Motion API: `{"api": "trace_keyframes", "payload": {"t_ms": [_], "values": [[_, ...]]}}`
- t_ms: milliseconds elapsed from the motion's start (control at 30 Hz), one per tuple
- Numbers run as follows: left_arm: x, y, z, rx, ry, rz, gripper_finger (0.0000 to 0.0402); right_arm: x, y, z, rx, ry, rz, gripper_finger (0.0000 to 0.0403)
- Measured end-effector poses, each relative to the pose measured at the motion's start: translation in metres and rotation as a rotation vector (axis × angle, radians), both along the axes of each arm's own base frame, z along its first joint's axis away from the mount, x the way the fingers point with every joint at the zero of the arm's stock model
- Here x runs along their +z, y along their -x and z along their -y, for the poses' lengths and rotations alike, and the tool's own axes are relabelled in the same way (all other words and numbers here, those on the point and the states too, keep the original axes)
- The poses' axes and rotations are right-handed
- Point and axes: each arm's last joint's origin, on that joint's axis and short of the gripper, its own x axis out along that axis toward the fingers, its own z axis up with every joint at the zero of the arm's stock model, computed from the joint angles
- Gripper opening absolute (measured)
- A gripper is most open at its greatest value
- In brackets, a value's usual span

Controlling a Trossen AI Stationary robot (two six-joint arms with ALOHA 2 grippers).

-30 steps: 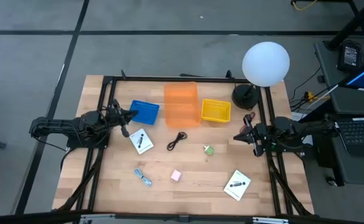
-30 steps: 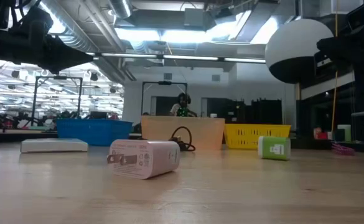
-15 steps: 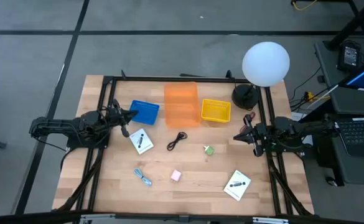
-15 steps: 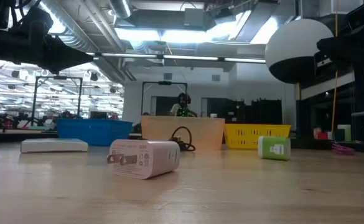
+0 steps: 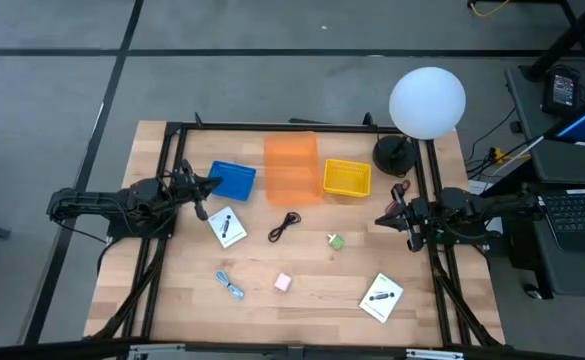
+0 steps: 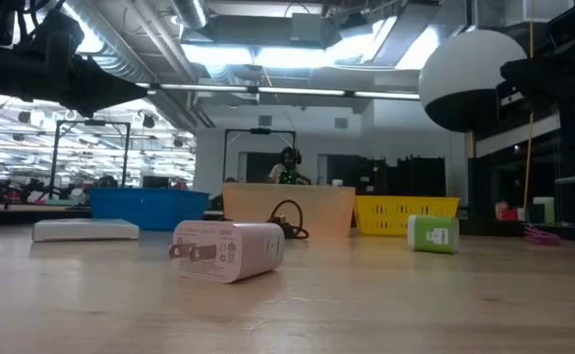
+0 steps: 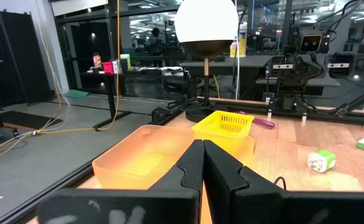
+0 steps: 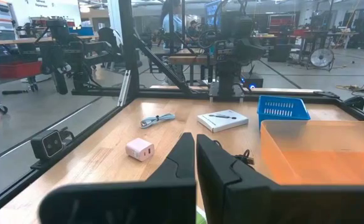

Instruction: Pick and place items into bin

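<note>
The items lie loose on the wooden table: one white card (image 5: 227, 227) with black marks, a second white card (image 5: 381, 297), a black cable (image 5: 285, 225), a green plug piece (image 5: 335, 241), a pink plug piece (image 5: 283, 283) and a blue cable (image 5: 230, 286). A blue bin (image 5: 233, 180), an orange bin (image 5: 291, 167) and a yellow bin (image 5: 346, 178) stand in a row at the far side. My left gripper (image 5: 209, 185) hovers shut by the blue bin. My right gripper (image 5: 381, 219) hovers shut at the table's right side. Both wrist views show the fingers closed together, holding nothing.
A lamp with a white globe (image 5: 427, 102) and dark base (image 5: 394, 153) stands at the far right corner. A black frame (image 5: 272, 126) runs along the table's edges. In the low view the pink piece (image 6: 230, 251) lies nearest, and a person (image 6: 288, 165) shows far behind.
</note>
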Motion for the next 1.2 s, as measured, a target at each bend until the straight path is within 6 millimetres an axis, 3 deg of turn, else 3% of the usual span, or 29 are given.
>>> {"api": "trace_keyframes", "payload": {"t_ms": [433, 633, 1200], "values": [[0.0001, 0.0000, 0.0000, 0.000, 0.000, 0.000, 0.0003, -0.0001, 0.0000, 0.0000, 0.000, 0.002, 0.000, 0.0000], [0.0001, 0.0000, 0.0000, 0.000, 0.000, 0.000, 0.0003, -0.0001, 0.0000, 0.0000, -0.003, 0.109, 0.020, 0.0000], [0.0001, 0.0000, 0.0000, 0.001, 0.017, 0.009, 0.0003, 0.0000, 0.0000, 0.0000, -0.001, 0.055, 0.011, 0.0000]]}}
